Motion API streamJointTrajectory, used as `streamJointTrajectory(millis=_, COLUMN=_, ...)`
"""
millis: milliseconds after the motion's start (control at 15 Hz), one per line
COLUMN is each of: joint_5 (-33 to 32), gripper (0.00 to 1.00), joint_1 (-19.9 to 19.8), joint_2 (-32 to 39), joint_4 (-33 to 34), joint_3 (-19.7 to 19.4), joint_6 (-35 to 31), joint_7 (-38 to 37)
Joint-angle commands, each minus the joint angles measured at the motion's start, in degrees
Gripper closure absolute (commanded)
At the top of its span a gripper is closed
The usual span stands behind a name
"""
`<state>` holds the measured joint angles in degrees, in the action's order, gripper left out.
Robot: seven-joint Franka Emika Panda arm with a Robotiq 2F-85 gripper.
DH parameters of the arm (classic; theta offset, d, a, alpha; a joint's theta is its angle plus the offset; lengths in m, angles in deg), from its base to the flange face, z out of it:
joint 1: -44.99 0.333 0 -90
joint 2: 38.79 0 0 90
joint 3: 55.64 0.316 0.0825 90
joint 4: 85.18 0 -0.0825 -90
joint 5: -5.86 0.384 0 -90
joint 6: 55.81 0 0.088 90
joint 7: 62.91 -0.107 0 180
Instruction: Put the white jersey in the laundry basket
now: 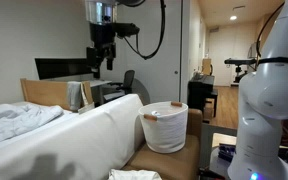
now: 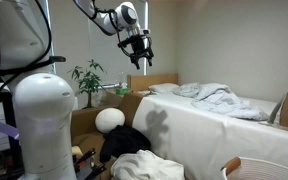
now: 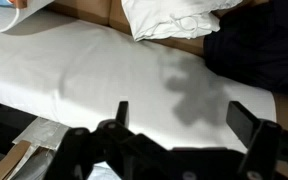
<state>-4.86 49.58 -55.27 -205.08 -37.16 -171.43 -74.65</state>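
The white jersey [image 1: 134, 175] [image 2: 149, 166] lies crumpled on a brown surface alongside the bed; the wrist view shows it at the top [image 3: 174, 18]. The laundry basket [image 1: 166, 135], round and white with tan handles, stands beside it; in an exterior view only its rim [image 2: 254, 166] shows. My gripper [image 1: 102, 58] [image 2: 140, 58] hangs high above the bed, far from both. In the wrist view the gripper [image 3: 184, 120] is open with nothing between its fingers, over the white bed side, where its shadow falls.
A rumpled white bedsheet [image 1: 14, 120] [image 2: 219, 98] lies on the bed. A dark garment [image 2: 124, 142] [image 3: 259, 45] sits next to the jersey. The white robot base [image 1: 269, 100] [image 2: 44, 120] fills the foreground. A potted plant [image 2: 87, 78] stands behind the bed.
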Motion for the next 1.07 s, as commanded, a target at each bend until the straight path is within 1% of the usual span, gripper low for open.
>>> streamJointTrajectory(millis=0, joint_5=-0.6, gripper=0.00, joint_1=1.7, joint_2=0.2, joint_4=0.2, joint_3=-1.5, joint_6=0.2, joint_7=-0.4)
streamJointTrajectory(millis=733, joint_5=-0.6, gripper=0.00, joint_1=1.7, joint_2=0.2, joint_4=0.2, joint_3=-1.5, joint_6=0.2, joint_7=-0.4)
streamJointTrajectory(millis=1000, joint_5=-2.9, gripper=0.00, joint_1=1.3, joint_2=3.1, joint_4=-0.3, joint_3=-2.0, joint_6=-2.2, joint_7=-0.2)
